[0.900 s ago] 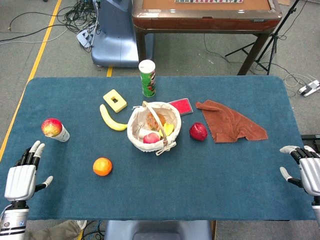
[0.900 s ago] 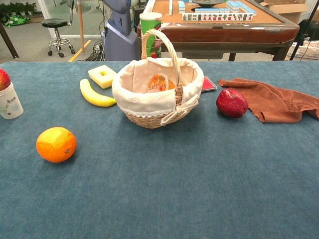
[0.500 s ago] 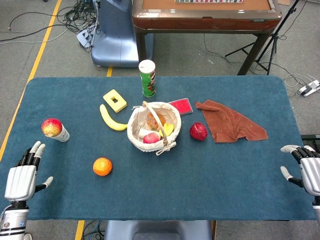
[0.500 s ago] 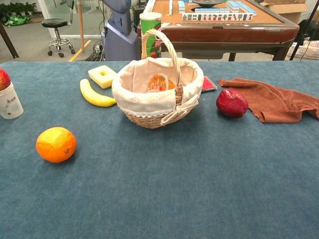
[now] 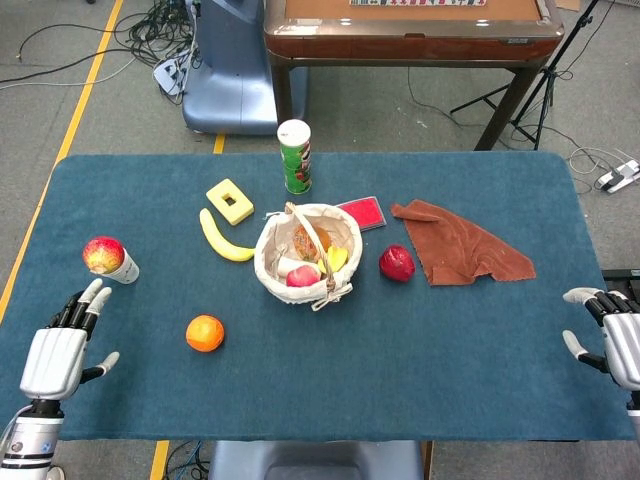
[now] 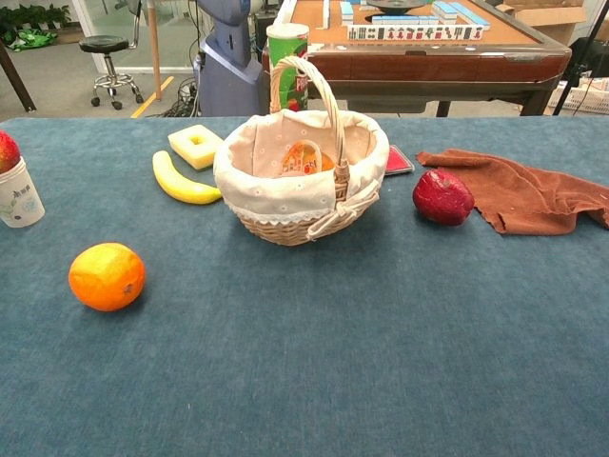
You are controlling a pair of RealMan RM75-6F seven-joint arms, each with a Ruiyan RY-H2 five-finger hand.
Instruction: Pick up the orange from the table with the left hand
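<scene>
Blue felt covers the table (image 5: 450,330), and on it, toward the near left part, sits the round orange fruit (image 5: 204,333), alone with bare cloth all around it. In the chest view it shows as a slightly dimpled orange ball (image 6: 107,276) resting free, well apart from the cloth-lined wicker basket (image 5: 302,253) and the yellow banana (image 5: 224,238).

The left robot hand (image 5: 58,355) hovers at the near left edge of the table, fingers spread and pointing away from the robot, holding nothing. The orange lies to its right and a little further in, still apart from it. The right robot hand (image 5: 612,338) waits at the far right edge, also spread and empty.

The step in hand looks like the reach. To do it well, the left hand should travel right and slightly forward, keeping the fingers wide until the palm is over or beside the fruit. A round fruit on felt will likely roll if nudged from 1 side only, so thumb and fingers should close on opposite sides together. The small white cup with a red apple on top (image 5: 110,259) stands just beyond the hand; the path should stay on the near side of it.
</scene>
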